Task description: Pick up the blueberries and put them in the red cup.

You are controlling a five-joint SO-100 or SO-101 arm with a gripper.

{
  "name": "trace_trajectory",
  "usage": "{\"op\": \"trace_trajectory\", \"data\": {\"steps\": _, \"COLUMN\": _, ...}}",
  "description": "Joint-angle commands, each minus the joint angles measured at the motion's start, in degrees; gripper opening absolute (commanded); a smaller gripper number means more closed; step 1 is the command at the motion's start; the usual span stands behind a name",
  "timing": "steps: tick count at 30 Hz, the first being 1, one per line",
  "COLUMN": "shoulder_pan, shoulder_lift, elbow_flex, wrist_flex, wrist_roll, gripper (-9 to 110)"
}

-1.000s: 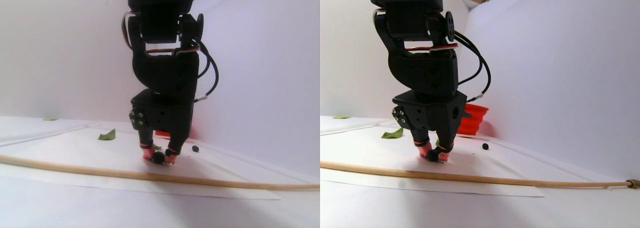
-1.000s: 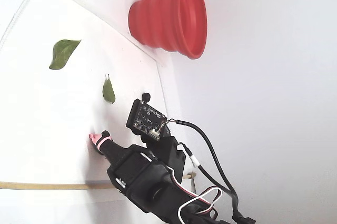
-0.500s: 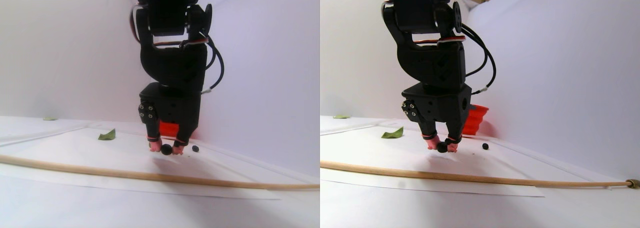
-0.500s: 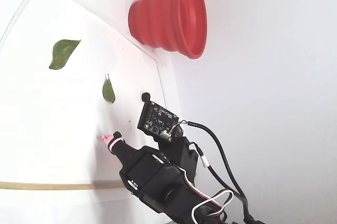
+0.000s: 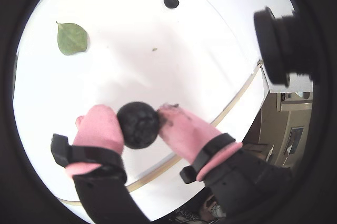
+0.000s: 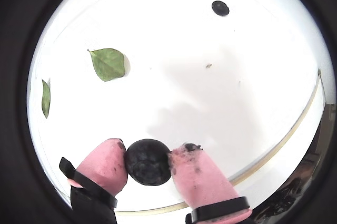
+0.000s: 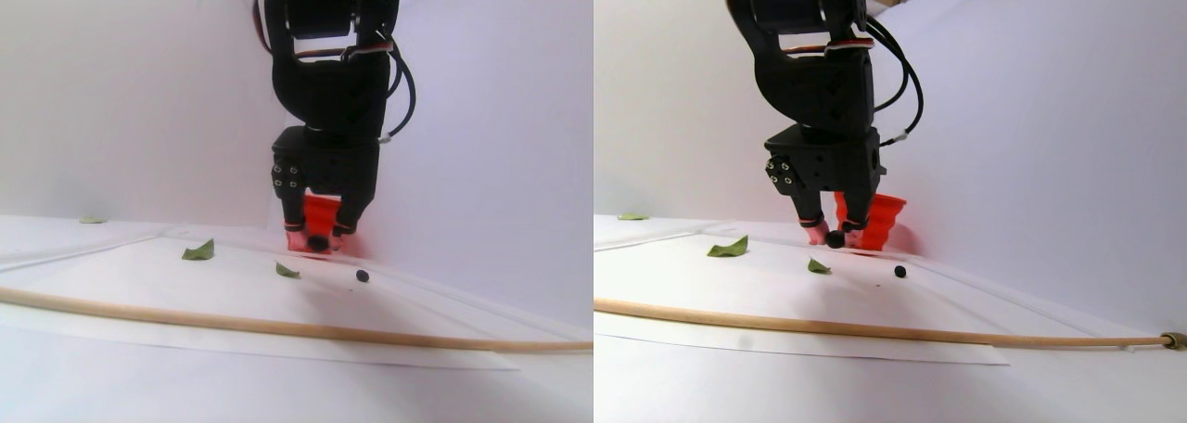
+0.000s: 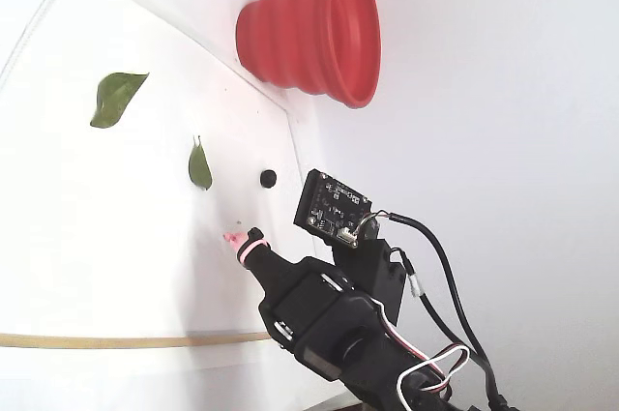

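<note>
My gripper (image 5: 138, 124) with pink-tipped fingers (image 5: 100, 129) is shut on the larger dark blueberry (image 5: 138, 124); it also shows in another wrist view (image 6: 148, 161) and in the stereo pair view (image 7: 318, 243), held just above the white sheet. The smaller blueberry (image 5: 171, 1) lies loose on the sheet, also in another wrist view (image 6: 220, 7), the stereo pair view (image 7: 362, 275) and the fixed view (image 8: 268, 178). The red cup (image 8: 314, 34) with ribbed walls stands at the sheet's far edge, right behind the gripper in the stereo pair view (image 7: 322, 210).
Green leaves (image 6: 108, 63) (image 6: 46, 97) lie on the sheet, also in the fixed view (image 8: 116, 98) (image 8: 199, 166). A thin wooden rod (image 7: 278, 326) borders the sheet's near edge. White walls close in behind and to the right.
</note>
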Motion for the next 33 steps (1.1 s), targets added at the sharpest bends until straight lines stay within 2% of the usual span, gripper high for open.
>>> {"op": "trace_trajectory", "data": {"steps": 1, "shoulder_pan": 1.8, "shoulder_lift": 7.4, "elbow_flex": -1.5, "wrist_flex": 0.0, "wrist_roll": -1.1, "gripper": 14}}
{"op": "trace_trajectory", "data": {"steps": 33, "shoulder_pan": 3.4, "shoulder_lift": 11.7, "elbow_flex": -9.5, "wrist_flex": 0.0, "wrist_roll": -10.1, "gripper": 15}}
